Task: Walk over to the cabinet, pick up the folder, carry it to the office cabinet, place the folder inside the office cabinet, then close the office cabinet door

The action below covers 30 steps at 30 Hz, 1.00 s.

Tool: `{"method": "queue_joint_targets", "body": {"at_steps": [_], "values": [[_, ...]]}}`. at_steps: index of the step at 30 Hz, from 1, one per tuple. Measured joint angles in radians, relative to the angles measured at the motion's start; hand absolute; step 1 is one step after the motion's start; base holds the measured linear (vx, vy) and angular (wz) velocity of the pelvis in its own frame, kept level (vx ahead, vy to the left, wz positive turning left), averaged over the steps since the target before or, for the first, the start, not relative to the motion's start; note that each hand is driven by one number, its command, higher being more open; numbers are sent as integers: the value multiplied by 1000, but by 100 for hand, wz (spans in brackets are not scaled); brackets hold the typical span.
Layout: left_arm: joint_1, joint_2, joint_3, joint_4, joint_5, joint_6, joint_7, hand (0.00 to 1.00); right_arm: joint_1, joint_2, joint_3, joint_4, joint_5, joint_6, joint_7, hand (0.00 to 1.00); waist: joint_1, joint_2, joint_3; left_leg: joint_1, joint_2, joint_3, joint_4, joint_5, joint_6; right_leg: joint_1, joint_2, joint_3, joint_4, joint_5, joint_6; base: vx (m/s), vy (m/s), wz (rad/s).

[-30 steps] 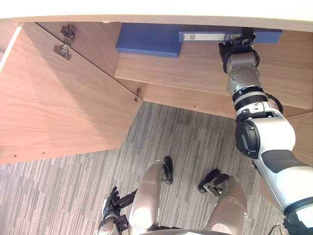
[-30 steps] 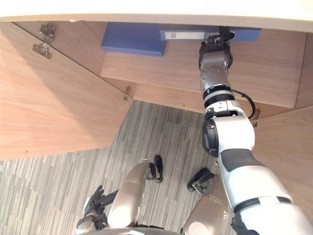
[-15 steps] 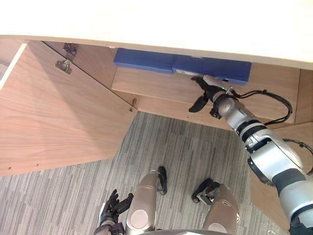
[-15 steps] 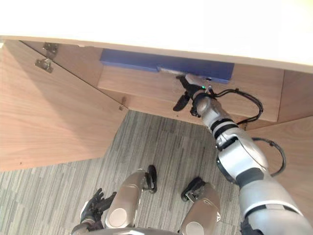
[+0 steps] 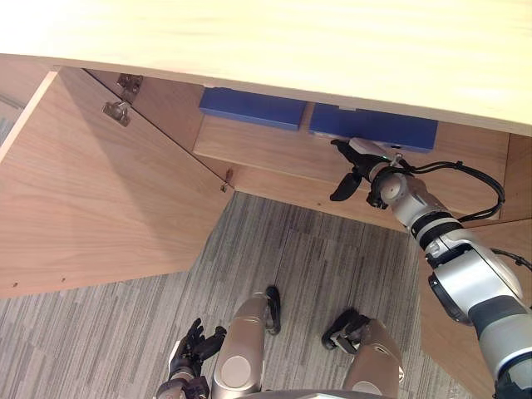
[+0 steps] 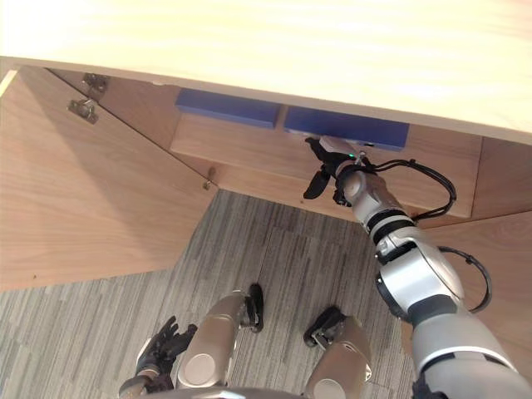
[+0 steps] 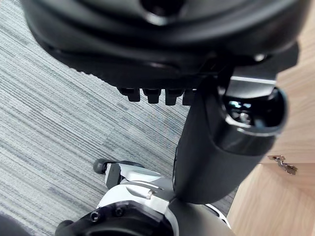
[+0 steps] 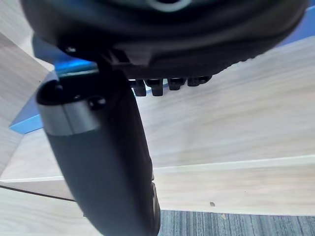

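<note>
A blue folder (image 5: 374,126) lies flat at the back of the office cabinet's shelf (image 5: 274,150), under the cabinet top (image 5: 291,41). My right hand (image 5: 353,165) hovers just in front of it above the shelf's front edge, open, thumb (image 8: 98,162) hanging down, holding nothing. A strip of blue folder (image 8: 29,123) shows past that thumb in the right wrist view. My left hand (image 5: 193,353) hangs low by my side over the carpet, open and idle.
A second blue folder (image 5: 249,108) lies on the same shelf, further left, apart from the first. The cabinet's left door (image 5: 91,191) stands wide open. Another wooden door panel (image 6: 499,274) stands at the right. Grey striped carpet (image 5: 291,266) covers the floor.
My right hand has let go of the folder and drawn back from deep in the shelf to its front edge. The folder now rests at the back. The camera has shifted.
</note>
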Motion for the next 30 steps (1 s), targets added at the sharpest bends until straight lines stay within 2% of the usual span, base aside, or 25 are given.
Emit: {"method": "queue_joint_targets", "body": {"at_steps": [3, 8, 13, 15, 16, 17, 18, 19, 20, 21, 22, 23, 24, 27, 30], "values": [[-1, 0, 0, 0, 0, 6, 1, 100, 15, 25, 0, -10, 0, 14, 0, 100, 0, -4, 2, 31, 1, 10, -24, 4, -5, 23, 6, 0, -17, 3, 1, 57, -31, -8], [-9, 2, 1, 3, 2, 11, 2, 100, 93, 70, -48, -28, 3, 27, 23, 100, -3, -14, 3, 130, 12, 16, -96, 39, -17, 132, 48, -27, -122, 41, 11, 93, -48, -6], [-35, 21, 3, 68, 28, 11, 1, 100, 217, 148, -131, -23, 4, 28, 72, 100, -3, -28, -16, 249, 35, 21, -160, 106, -23, 293, 145, -37, -345, 137, 16, 101, -27, -23], [-40, 14, 38, 110, 44, 13, 0, 100, 259, 201, -188, 0, 48, 28, 85, 100, 5, -30, -38, 269, 63, 26, -121, 117, -32, 348, 210, 3, -471, 207, 9, 169, 13, -74], [-37, 3, 67, 122, 42, 9, -2, 100, 269, 229, -217, 20, 89, 30, 89, 100, 18, -37, -46, 217, 67, 3, 13, 145, -11, 371, 228, 49, -516, 232, -1, 131, 87, -101], [-41, -11, 106, 137, 43, -2, -7, 100, 279, 260, -259, 49, 131, 36, 84, 100, 25, -78, -48, 142, -1, -123, 35, 13, -18, 375, 207, 108, -541, 237, 3, 71, 157, -115], [-48, -13, 116, 140, 43, -8, -5, 100, 279, 273, -300, 68, 171, 35, 71, 100, 28, -76, -53, 165, -64, -275, -241, 43, -24, 376, 204, 143, -548, 247, 14, 71, 157, -99], [-44, -20, 115, 149, 44, -8, -3, 100, 280, 280, -317, 83, 187, 35, 66, 100, 28, -57, -65, 194, -54, -339, -388, 160, -40, 382, 222, 158, -548, 247, 18, 145, 248, -100], [-62, -23, 117, 188, 43, -4, 8, 100, 321, 306, -394, 91, 210, 28, 38, 100, 39, -74, -78, 210, -51, -339, -391, 259, -57, 384, 226, 206, -548, 248, 47, 165, 197, -80], [-61, -10, 119, 194, 44, -8, 23, 100, 365, 339, -467, 97, 233, 29, 25, 100, 32, -98, -99, 211, -51, -342, -371, 257, -60, 379, 234, 242, -575, 260, 69, 176, 213, -61], [-62, -4, 119, 197, 44, -9, 27, 100, 386, 352, -501, 101, 249, 29, 14, 100, 25, -106, -108, 213, -52, -340, -364, 255, -64, 382, 245, 260, -601, 270, 64, 80, 68, -31], [-62, 5, 120, 203, 56, -9, 38, 100, 439, 378, -562, 102, 282, 28, -13, 100, 9, -119, -124, 232, -54, -328, -359, 237, -84, 382, 262, 277, -632, 310, 56, 35, 39, -52], [-64, 9, 124, 226, 84, -9, 44, 100, 496, 405, -610, 99, 312, 27, -47, 100, 7, -123, -145, 254, -50, -306, -358, 213, -84, 384, 268, 310, -652, 322, 56, 41, 36, -78], [-92, 1, 161, 285, 140, -3, 70, 100, 591, 455, -666, 86, 367, 3, -100, 100, -9, -116, -167, 290, -26, -239, -372, 191, -70, 380, 291, 418, -718, 378, 58, 26, 38, -129], [-108, -3, 160, 307, 190, 0, 100, 100, 755, 481, -715, 70, 463, -6, -167, 100, -56, -101, -194, 364, -11, -144, -430, 187, -54, 380, 301, 519, -748, 421, 61, -64, 46, -114]]}}
